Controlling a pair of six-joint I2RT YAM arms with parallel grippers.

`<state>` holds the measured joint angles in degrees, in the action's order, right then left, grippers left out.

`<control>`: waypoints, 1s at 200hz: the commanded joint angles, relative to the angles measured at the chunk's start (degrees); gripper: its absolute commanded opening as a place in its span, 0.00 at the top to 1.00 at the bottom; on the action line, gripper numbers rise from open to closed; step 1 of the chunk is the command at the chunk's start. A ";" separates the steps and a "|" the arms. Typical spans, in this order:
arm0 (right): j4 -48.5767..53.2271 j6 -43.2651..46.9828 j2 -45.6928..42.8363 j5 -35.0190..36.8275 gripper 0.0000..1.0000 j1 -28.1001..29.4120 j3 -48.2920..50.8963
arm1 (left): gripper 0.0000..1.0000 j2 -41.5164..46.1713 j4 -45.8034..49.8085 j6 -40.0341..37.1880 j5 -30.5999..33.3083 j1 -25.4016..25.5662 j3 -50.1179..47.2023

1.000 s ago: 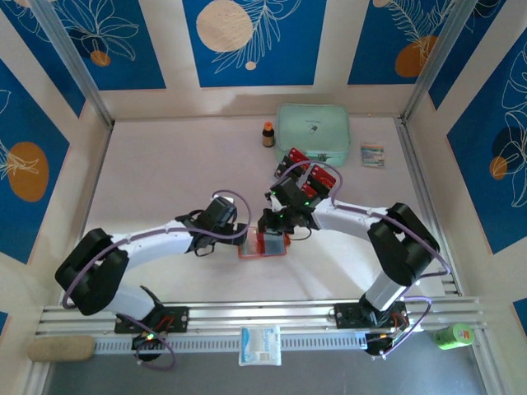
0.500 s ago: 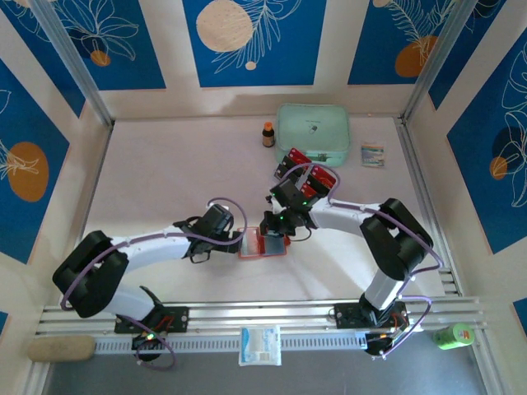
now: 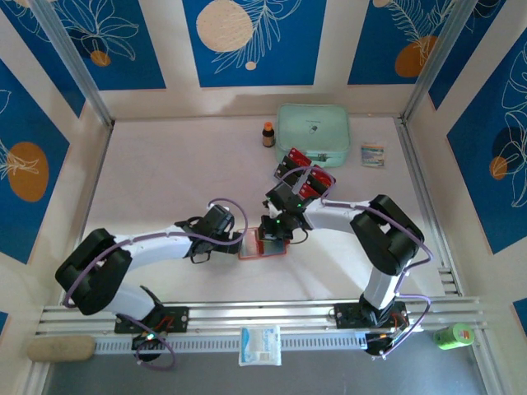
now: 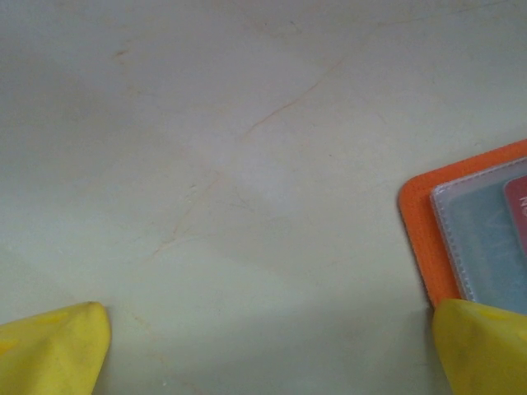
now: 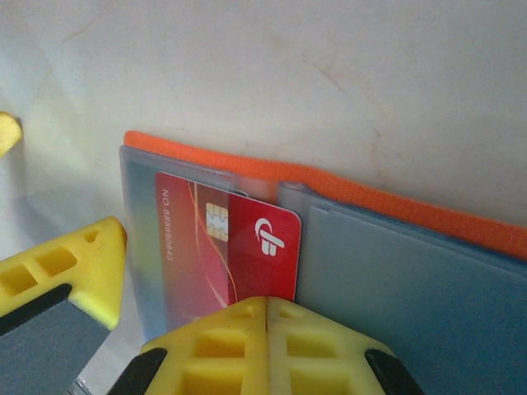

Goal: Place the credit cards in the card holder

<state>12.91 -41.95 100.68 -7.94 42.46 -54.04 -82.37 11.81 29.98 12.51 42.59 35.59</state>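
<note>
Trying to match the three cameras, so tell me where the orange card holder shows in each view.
Top external: the card holder lies open just below the picture's centre.
Left wrist: its rounded orange corner enters at the right edge, in the lower half.
Right wrist: it spans the middle and right, with the orange rim along the top.
Shared landmark: the red card in its clear pocket, seen in both wrist views.

Card holder (image 5: 403,280) open, orange rim slanting from upper left to right edge, pale grey-blue pockets inside. Red credit card (image 5: 222,247) with chip, partly inside left clear pocket. Right gripper (image 5: 268,313) bottom centre, yellow fingertips pressed together at card's lower edge.
</note>
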 commanded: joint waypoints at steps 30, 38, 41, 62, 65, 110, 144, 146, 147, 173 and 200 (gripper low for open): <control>1.07 -0.05 3.60 -1.28 1.00 2.48 -2.96 | 0.00 -0.94 -0.06 -0.31 0.23 -0.50 -0.36; 1.16 -0.14 4.10 -1.28 1.00 2.82 -3.40 | 0.00 -0.95 -0.01 -0.28 0.23 -0.56 -0.44; 1.16 -0.21 4.28 -1.43 1.00 2.95 -3.56 | 0.00 -0.94 0.01 -0.27 0.23 -0.52 -0.39; 1.33 -0.30 4.87 -1.80 1.00 3.47 -4.52 | 0.00 -0.83 -0.01 -0.36 0.23 -0.51 -0.40; 1.41 -0.32 4.87 -1.89 1.00 3.50 -4.64 | 0.00 -0.78 0.02 -0.40 0.23 -0.54 -0.40; 2.39 0.23 0.13 -1.36 0.99 2.18 -3.57 | 0.00 -0.44 0.34 -0.53 0.14 -0.52 0.07; 1.68 0.18 -2.86 -0.42 0.97 -0.11 -0.32 | 0.00 0.05 0.83 -0.73 0.03 -0.50 0.75; 1.64 0.13 -2.86 -0.41 0.97 -0.32 -0.18 | 0.00 0.09 0.91 -0.78 0.05 -0.51 0.78; 1.62 0.13 -2.82 -0.41 0.97 -0.38 -0.09 | 0.00 0.10 0.92 -0.79 0.05 -0.50 0.79; 0.49 -0.01 -2.31 -0.70 0.97 -1.72 2.09 | 0.00 1.01 1.59 -0.82 0.06 -0.49 1.47; -0.21 -0.14 -2.48 -0.19 0.97 -2.59 4.09 | 0.00 2.42 2.11 -0.71 -0.03 -0.53 2.32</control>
<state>12.78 -41.98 98.70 -8.16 40.36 -51.83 -82.00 12.36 29.89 12.64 42.59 35.99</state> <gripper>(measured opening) 0.056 0.998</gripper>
